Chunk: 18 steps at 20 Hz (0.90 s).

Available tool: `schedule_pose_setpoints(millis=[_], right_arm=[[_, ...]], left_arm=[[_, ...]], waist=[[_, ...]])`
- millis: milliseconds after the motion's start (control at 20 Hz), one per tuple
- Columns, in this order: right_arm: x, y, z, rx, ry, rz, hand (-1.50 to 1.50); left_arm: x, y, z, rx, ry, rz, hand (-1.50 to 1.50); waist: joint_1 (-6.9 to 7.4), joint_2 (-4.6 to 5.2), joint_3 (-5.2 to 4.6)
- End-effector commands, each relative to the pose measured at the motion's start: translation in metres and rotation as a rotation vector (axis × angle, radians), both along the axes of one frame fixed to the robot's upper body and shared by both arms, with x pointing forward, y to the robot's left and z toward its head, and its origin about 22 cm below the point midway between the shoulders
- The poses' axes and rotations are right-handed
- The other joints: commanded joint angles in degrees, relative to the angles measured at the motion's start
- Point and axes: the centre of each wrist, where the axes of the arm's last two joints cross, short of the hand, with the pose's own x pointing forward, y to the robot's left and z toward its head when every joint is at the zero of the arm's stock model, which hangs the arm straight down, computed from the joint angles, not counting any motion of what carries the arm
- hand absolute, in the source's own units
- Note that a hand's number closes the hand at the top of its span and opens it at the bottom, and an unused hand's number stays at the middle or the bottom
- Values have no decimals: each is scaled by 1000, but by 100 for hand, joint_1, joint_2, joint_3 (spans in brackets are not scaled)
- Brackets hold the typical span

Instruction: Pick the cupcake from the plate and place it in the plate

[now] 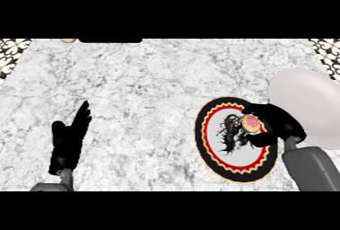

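Head view, looking steeply down on a grey-veined marble counter. At the right, the right hand is curled round a small cupcake, fingers and thumb closed about its sides so that only its pink, tan-edged top shows. The cupcake sits over the upper right part of a patterned plate, which has a black rim, a red zigzag ring and a pale centre. Whether the cupcake rests on that plate or is lifted clear cannot be told. The cupcake is round with no clear long axis, and its top seems to face up and a little toward the view's left, so it may be tilted in the grasp. A plain white plate lies just beside the right hand, on its right and slightly farther from the robot, so the placing move likely runs that way. The left hand rests open at the lower left, fingers up, well apart from both plates.
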Motion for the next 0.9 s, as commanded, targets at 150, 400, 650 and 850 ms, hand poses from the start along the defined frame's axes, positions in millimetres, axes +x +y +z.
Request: schedule_pose_setpoints(millis=[150, 400, 650, 850], right_arm=[[9, -4, -7, -48, -72, 33, 150], [-6, 7, -9, -95, -175, 28, 150], [16, 11, -17, -72, -235, 223, 150], [15, -9, 3, -140, -416, 123, 150]], left_arm=[[5, -9, -5, -5, -10, -11, 0], [3, -2, -5, -4, 5, 3, 0], [8, 2, -13, -9, -5, -13, 0], [-13, -10, -12, 5, 6, -34, 0]], waist=[[-2, 2, 0], [-12, -3, 0], [22, 11, 1], [7, -7, 3]])
